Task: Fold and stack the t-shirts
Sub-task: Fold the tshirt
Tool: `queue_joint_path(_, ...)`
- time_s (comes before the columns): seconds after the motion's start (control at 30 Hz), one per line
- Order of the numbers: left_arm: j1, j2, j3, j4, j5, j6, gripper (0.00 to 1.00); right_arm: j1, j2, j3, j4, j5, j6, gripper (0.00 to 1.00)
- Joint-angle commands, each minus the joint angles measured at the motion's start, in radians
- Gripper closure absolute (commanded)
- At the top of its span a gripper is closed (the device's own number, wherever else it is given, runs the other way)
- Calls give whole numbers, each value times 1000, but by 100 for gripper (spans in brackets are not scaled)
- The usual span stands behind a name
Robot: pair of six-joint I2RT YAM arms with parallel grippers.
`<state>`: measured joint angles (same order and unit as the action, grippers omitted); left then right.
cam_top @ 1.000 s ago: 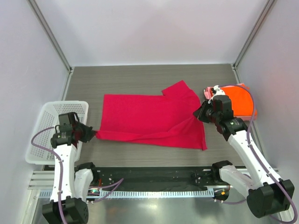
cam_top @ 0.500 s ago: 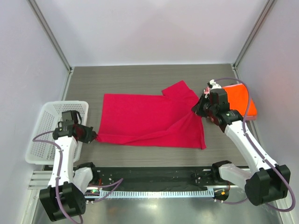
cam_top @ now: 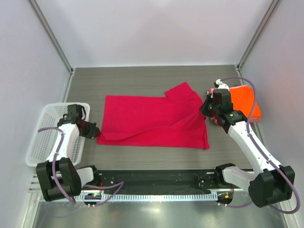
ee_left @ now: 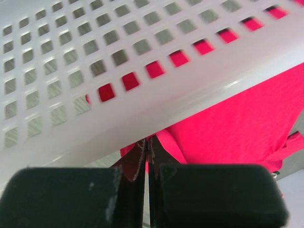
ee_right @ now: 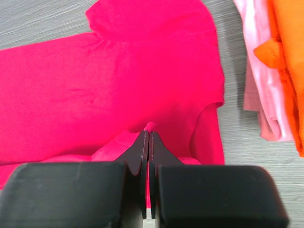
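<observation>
While crimson-magenta cloth t-shirt (cam_top: pixel 152 121) is partly lifted off the table: left gripper (cam_top: pixel 97 133) clamped on its corner beside white plastic mesh basket (cam_top: pixel 45 110); right gripper (cam_top: pixel 202 111) clamped on its opposite edge.

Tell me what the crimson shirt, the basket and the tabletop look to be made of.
The crimson t-shirt looks like soft matte cloth, probably cotton knit: it wrinkles and drapes. The basket seems white moulded plastic, slightly glossy, with square mesh holes. The table is matte grey with wood-grain streaks, likely laminate, possibly real wood.
</observation>
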<state>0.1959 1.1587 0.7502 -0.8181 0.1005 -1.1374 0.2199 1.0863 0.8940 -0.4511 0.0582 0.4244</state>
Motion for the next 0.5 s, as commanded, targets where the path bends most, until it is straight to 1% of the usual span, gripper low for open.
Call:
queue_joint_path(0.0, -4, 18, 61, 37, -24, -13, 100, -4, 1, 43, 15, 51, -4, 99)
queue_joint_path(0.27, -4, 19, 130, 27, -27, 1, 100, -4, 6, 66, 17, 31, -7, 99)
queue_joint_path(0.37, -4, 33, 118, 28, -44, -5, 100, -4, 18, 54, 20, 34, -10, 99)
queue_joint_path(0.47, -4, 55, 92, 62, -21, -15, 100, -4, 41, 46, 32, 29, -6, 99)
